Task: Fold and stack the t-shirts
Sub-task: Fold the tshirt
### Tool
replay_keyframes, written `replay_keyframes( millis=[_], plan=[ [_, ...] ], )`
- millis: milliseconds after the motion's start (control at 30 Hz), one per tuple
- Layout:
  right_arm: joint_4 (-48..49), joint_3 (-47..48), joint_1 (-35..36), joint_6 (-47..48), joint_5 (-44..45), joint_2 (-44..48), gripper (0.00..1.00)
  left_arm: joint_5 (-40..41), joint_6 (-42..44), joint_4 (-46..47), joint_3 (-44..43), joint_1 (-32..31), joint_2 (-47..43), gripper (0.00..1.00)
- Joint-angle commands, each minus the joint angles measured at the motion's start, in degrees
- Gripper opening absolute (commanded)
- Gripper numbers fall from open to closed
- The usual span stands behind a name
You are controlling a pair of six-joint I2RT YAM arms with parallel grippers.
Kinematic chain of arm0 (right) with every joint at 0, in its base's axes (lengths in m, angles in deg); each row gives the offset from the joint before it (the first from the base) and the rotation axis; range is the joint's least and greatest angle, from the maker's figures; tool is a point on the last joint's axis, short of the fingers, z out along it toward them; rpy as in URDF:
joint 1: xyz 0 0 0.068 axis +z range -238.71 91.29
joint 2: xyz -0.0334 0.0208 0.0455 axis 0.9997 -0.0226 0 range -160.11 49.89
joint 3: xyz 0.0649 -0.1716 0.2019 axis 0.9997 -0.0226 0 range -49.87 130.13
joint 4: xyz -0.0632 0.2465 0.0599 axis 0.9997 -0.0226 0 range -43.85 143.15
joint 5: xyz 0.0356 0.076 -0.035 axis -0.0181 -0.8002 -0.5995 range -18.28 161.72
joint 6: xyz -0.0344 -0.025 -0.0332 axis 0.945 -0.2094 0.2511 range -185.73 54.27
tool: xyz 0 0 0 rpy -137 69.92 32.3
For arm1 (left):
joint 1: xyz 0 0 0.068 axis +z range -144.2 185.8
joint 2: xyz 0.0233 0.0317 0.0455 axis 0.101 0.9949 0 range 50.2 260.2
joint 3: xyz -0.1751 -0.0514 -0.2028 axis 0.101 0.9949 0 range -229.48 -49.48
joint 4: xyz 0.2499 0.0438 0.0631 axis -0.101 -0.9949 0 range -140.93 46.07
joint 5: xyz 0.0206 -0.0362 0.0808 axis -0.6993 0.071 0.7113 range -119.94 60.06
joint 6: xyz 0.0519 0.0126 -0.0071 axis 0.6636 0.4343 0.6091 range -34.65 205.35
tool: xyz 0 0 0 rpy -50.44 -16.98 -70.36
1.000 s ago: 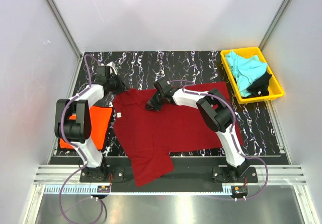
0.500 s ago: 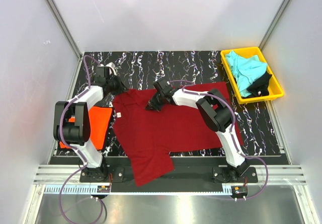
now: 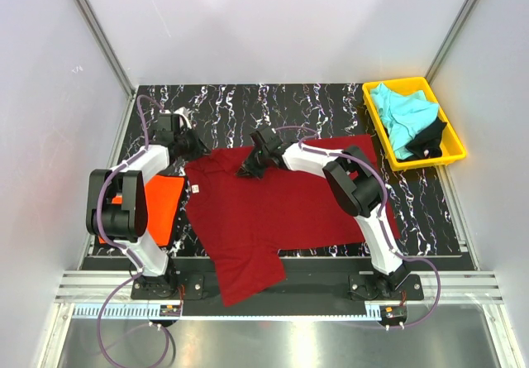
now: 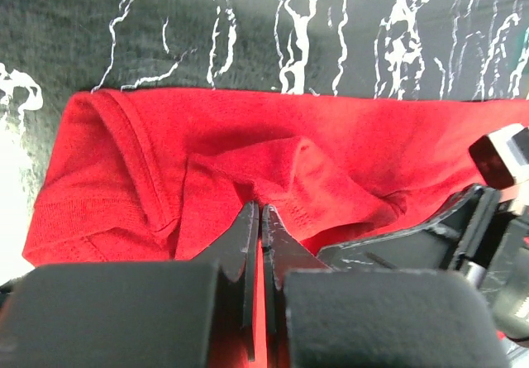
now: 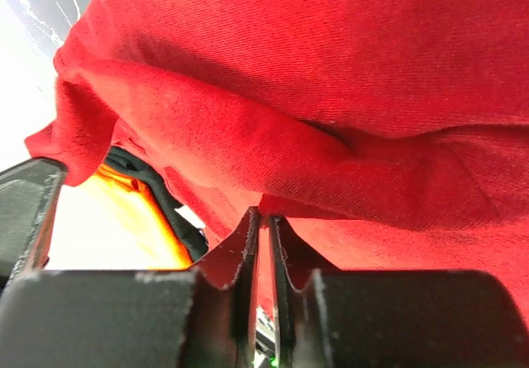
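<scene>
A large dark red t-shirt point(image 3: 273, 211) lies spread on the black marbled table, one part hanging over the near edge. My left gripper point(image 3: 195, 145) is shut on the shirt's far left corner; in the left wrist view the gripper point(image 4: 261, 211) pinches a fold of red cloth point(image 4: 248, 149). My right gripper point(image 3: 246, 169) is shut on the shirt's far edge near the middle; in the right wrist view the gripper point(image 5: 263, 217) pinches a red fold point(image 5: 331, 103). A bright orange t-shirt point(image 3: 157, 207) lies flat at the left. Turquoise point(image 3: 401, 112) and black point(image 3: 427, 136) t-shirts lie in the tray.
A yellow plastic tray point(image 3: 453, 132) stands at the far right corner. Metal frame posts and white walls enclose the table. Bare marbled table point(image 3: 273, 103) shows along the far side.
My left gripper has moved slightly to the left and toward the near side; my right gripper has barely moved. The shirt's far left corner has shifted a little.
</scene>
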Motion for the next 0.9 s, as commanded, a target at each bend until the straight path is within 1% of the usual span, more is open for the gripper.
replay_keyframes(
  millis=[0,33,67,133,167,267,367,400,500,633,867],
  plan=[
    [-1.22,2.8,0.17,1.8,1.28,0.16,0.12,0.24,0.46,3.41,0.53,0.11,-2.47,0.0],
    [-1.3,2.8,0.08,1.98,1.11,0.34,0.1,0.15,0.46,3.41,0.53,0.11,-2.73,0.0],
    [-1.83,2.8,0.17,2.15,0.93,0.78,0.06,0.15,0.55,3.33,0.44,0.11,-2.99,0.0],
    [-2.01,2.63,0.17,2.86,-0.46,1.31,0.01,0.41,0.81,2.89,0.62,0.11,-3.61,0.0],
    [-2.79,2.45,0.08,3.29,-1.17,2.18,0.0,0.76,1.33,2.54,0.53,0.02,-4.31,0.0],
    [-4.03,0.52,0.17,6.36,-4.16,4.72,0.0,1.82,2.39,-0.18,0.71,0.11,-5.88,0.0],
    [-4.29,-1.59,0.08,13.47,-7.23,6.66,0.0,2.09,3.35,-2.21,1.93,0.02,-7.91,0.0],
    [-4.73,-2.03,0.17,17.32,-8.2,7.1,0.0,1.91,3.45,-2.91,2.46,0.11,-8.61,0.0],
    [-5.87,-4.14,-0.1,22.96,-10.57,8.95,0.0,0.42,2.66,-3.35,5.53,0.02,-12.03,0.0],
    [-7.1,-6.25,-0.36,25.97,-12.78,9.92,0.0,0.76,1.25,-4.41,10.97,-0.16,-16.26,0.0],
    [-9.3,-10.38,-1.59,29.75,-13.31,12.64,0.0,-0.02,-0.77,-8.27,16.51,-0.33,-21.0,0.0]
  ],
)
